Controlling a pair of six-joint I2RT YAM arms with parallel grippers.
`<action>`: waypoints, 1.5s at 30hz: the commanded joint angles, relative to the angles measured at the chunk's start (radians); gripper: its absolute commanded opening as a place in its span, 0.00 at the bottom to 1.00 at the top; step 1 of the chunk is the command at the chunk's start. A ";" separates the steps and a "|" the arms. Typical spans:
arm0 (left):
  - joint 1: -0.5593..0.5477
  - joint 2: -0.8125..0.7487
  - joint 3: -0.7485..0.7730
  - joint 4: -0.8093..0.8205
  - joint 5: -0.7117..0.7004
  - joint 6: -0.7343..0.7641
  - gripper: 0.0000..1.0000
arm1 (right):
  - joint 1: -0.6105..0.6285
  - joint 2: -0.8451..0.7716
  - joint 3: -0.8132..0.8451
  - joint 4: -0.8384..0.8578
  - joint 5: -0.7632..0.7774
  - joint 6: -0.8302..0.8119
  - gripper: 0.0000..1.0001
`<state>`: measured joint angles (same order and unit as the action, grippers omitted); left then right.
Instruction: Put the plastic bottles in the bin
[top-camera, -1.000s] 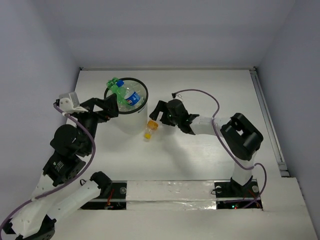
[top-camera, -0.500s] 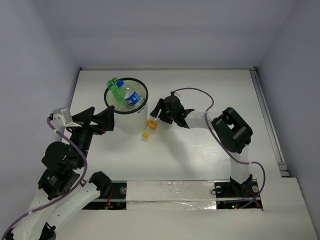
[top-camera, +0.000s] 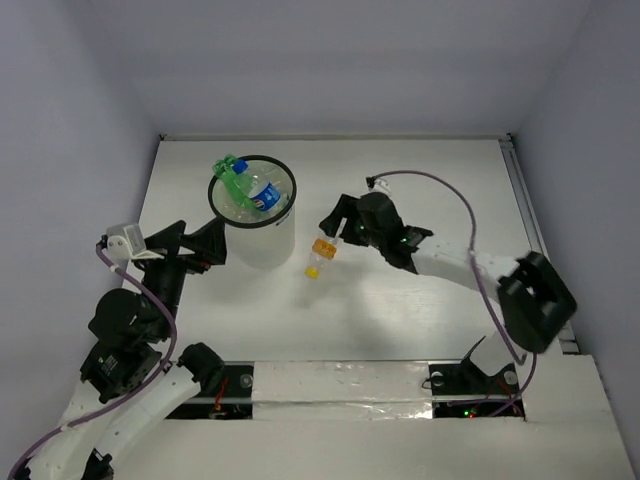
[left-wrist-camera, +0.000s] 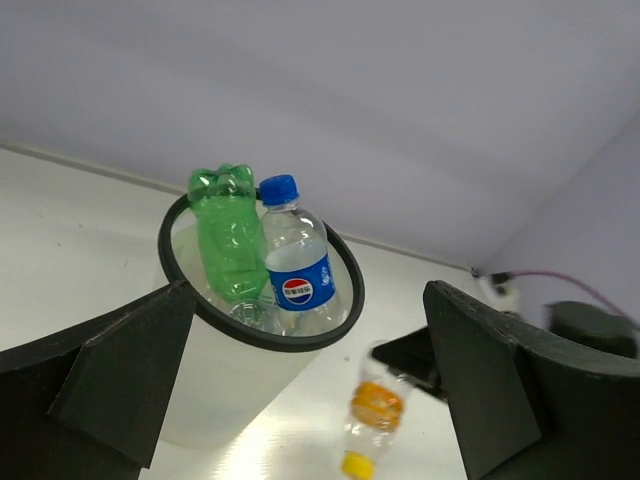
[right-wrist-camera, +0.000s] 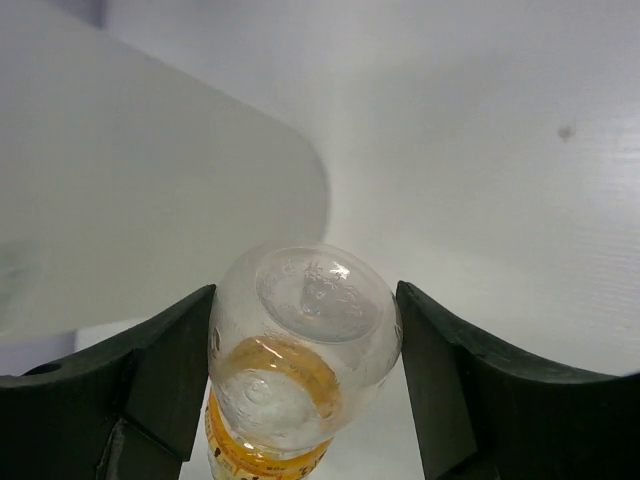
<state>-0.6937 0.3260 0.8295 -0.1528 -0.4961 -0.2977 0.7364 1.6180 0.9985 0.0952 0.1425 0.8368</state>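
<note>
Bench (top-camera: 430, 180): one. Bin (top-camera: 252, 242): one, upright toward the far-left corner.

Bottles: three countable. The green bottle (top-camera: 231, 174) and the blue-capped bottle (top-camera: 264, 195) stand in the bin with their upper ends above its rim. Anything deeper cannot be told.

The orange-labelled bottle (top-camera: 321, 254) hangs cap-down just right of the bin. Its long axis is steeply tilted and its base is clamped in the right jaws, so the bin lies left of that grip.

Left jaws: wide apart, empty, at the bin's near-left side.

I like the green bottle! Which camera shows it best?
The left wrist view: the green bottle sticks up big and clear from the bin, beside a blue-capped bottle. The top view shows it small, from above. The right wrist view misses it.
</note>
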 joint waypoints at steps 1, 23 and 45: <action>-0.001 -0.051 -0.016 0.061 -0.061 0.002 0.99 | 0.101 -0.239 0.053 -0.072 0.116 -0.142 0.52; 0.057 -0.104 -0.070 0.105 -0.116 0.014 0.99 | 0.320 0.249 0.900 0.290 0.267 -1.116 0.52; 0.066 -0.117 -0.078 0.111 -0.121 0.012 0.98 | 0.396 0.497 0.864 0.397 0.190 -1.193 0.50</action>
<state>-0.6327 0.2310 0.7589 -0.0937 -0.6071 -0.2966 1.1107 2.1098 1.8835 0.4667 0.3340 -0.3847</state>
